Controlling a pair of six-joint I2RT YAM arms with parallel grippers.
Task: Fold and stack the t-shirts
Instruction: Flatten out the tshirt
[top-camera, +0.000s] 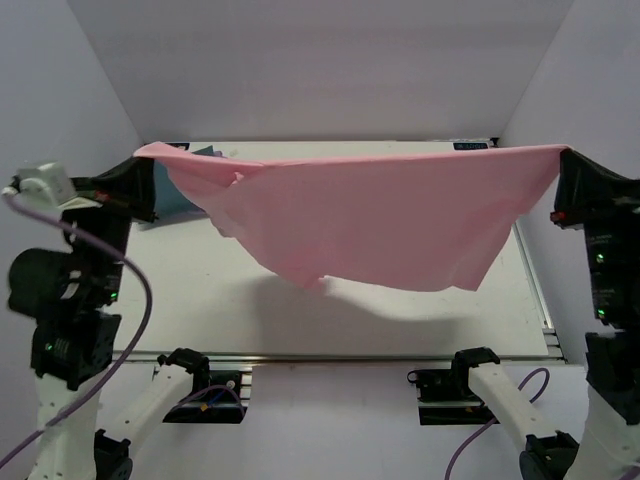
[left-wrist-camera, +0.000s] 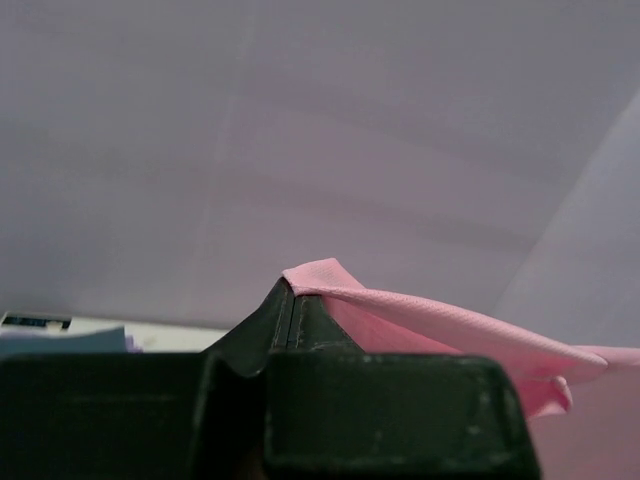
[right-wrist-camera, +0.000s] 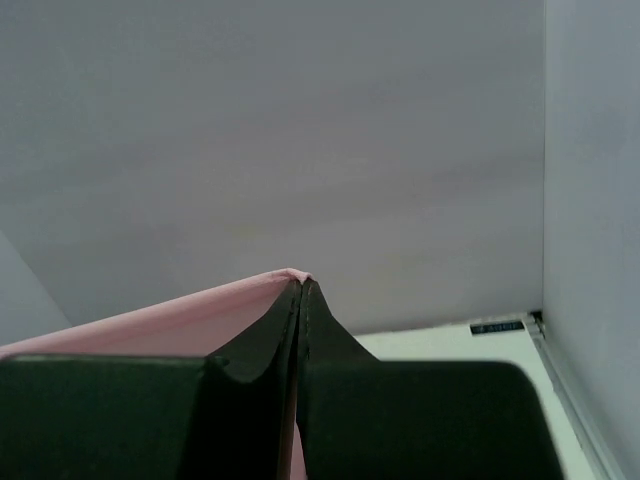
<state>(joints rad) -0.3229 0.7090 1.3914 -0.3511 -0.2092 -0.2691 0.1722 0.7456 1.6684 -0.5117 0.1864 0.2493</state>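
From above, the left pincer (top-camera: 143, 160) and the right pincer (top-camera: 563, 155) are holding the light pink t-shirt (top-camera: 370, 220) stretched between them, clear of the worktop (top-camera: 200, 310), probably so it is hanging smooth before being laid down for folding; the dark teal-blue t-shirt (top-camera: 182, 195) is lying just beyond the left pincer; at the left wrist, the jaws are pinching shut on a pink corner; at the right wrist, they are clamping tight on the opposite corner.
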